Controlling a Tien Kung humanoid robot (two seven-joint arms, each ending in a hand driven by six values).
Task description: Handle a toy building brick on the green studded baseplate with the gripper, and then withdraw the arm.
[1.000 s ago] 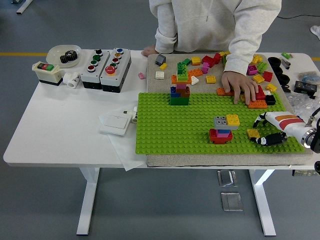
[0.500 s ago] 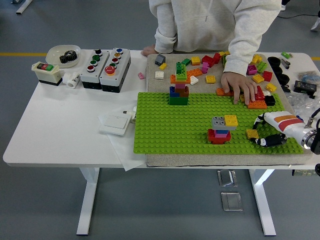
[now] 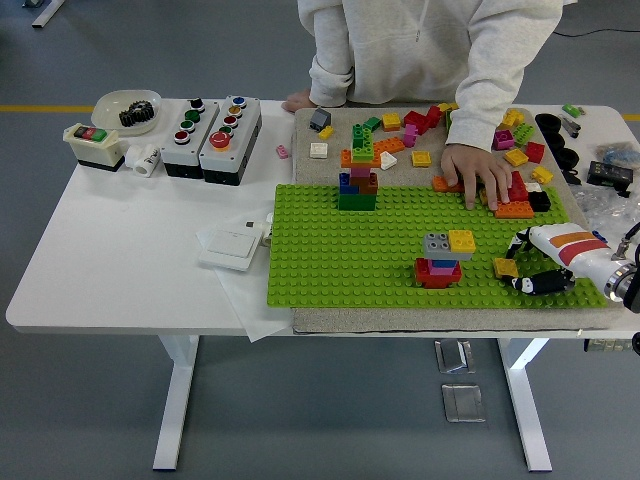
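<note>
The green studded baseplate (image 3: 330,260) lies on a grey mat on the white table. A small yellow brick (image 3: 505,267) sits on the plate near its right end. My right hand (image 3: 522,262), white and black, lies over the plate's right edge just right of that brick. Its thumb and fingers are spread to either side of the brick and grip it. Left of it stands a red, blue and pink stack (image 3: 438,271), with a grey and yellow pair (image 3: 451,242) on top. A taller multicoloured tower (image 3: 360,175) stands at the plate's far edge. My left arm is out of view.
A person stands at the far side, one hand (image 3: 480,172) resting on loose bricks (image 3: 520,150) behind the plate, the other (image 3: 298,102) on the table edge. Button boxes (image 3: 215,127), a white bowl (image 3: 127,108) and a white switch plate (image 3: 235,243) lie at the left.
My right hand has closed somewhat, staying by the yellow brick. The baseplate has shifted a little to the left. The person's hands stay put.
</note>
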